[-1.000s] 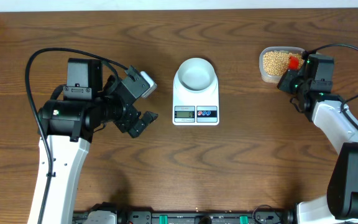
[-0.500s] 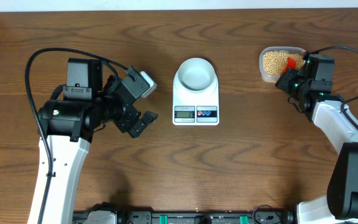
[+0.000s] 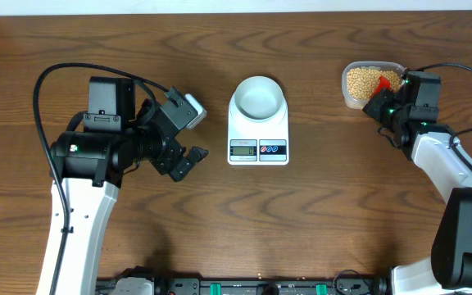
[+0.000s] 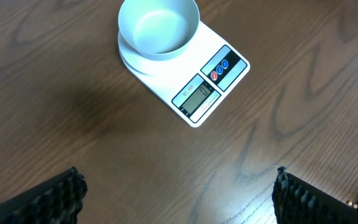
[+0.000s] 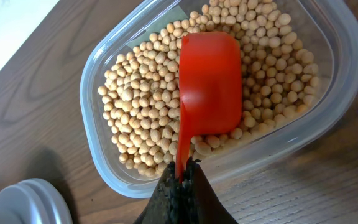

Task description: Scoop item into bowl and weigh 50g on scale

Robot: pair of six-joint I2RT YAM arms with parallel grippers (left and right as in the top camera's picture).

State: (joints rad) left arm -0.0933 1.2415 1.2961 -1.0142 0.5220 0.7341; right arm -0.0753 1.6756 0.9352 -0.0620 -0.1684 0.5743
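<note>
The white bowl (image 3: 258,97) stands empty on the white scale (image 3: 258,135); both also show in the left wrist view, the bowl (image 4: 158,28) on the scale (image 4: 194,93). Tan-yellow beans (image 3: 362,80) fill a clear plastic tub (image 3: 347,97) at the far right. My right gripper (image 3: 377,104) is shut on the handle of a red scoop (image 5: 209,84), whose cup rests bottom-up on the beans (image 5: 142,106) in the tub (image 5: 104,168). My left gripper (image 3: 188,161) is open and empty, left of the scale above bare table.
The bowl's edge shows at the lower left of the right wrist view (image 5: 23,202). The table's far edge runs just behind the tub. Black equipment lines the table's front edge (image 3: 244,287).
The right gripper with the red scoop has turned and shifted slightly to the left. The left arm has not moved.
</note>
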